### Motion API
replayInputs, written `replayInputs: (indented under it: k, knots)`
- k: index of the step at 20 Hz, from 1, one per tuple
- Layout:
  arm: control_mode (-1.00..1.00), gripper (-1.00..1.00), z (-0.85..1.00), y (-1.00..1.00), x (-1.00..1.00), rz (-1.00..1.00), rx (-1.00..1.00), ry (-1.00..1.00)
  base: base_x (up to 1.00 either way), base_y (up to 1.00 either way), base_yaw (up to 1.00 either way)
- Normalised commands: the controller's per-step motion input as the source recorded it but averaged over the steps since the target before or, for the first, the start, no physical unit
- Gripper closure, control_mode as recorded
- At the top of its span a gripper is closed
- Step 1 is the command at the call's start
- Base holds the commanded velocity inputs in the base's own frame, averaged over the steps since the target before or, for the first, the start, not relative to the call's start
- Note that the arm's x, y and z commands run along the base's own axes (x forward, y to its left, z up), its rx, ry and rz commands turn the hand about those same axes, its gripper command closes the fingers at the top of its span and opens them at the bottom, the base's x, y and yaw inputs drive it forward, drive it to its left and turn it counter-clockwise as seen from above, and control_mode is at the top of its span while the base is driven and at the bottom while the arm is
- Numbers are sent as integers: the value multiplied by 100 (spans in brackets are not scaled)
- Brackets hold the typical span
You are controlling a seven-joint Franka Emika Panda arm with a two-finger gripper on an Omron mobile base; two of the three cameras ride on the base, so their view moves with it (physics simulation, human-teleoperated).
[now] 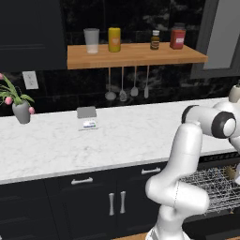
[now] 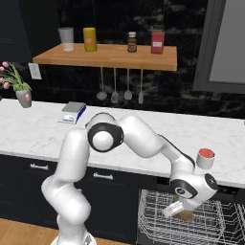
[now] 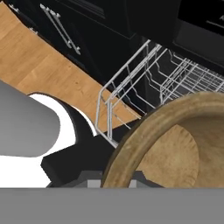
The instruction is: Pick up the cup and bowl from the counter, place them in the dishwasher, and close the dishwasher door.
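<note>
Closest to my hand camera sat the wooden bowl, rigid, light and smooth-sided, so its rim looked the safest place to hold; I judged the jaws clamped on that rim. I had it just above the dishwasher rack, and further right the cup waited on the worktop.

Matt wooden bowl; silver wire rack; veined marble counter.
</note>
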Motion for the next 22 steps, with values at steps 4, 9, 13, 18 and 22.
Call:
replayInputs:
  k: [4,9,13,18,22]
  knots:
    - [-100,100,-11,4,0,1,0,0,0,0,0]
    - [-100,100,-32,12,0,3,0,0,0,0,0]
    - [-100,100,-36,22,1,3,0,0,0,0,0]
    - [-100,100,-36,18,13,3,0,0,0,0,0]
    - [-100,100,-27,5,18,1,0,-1,0,0,0]
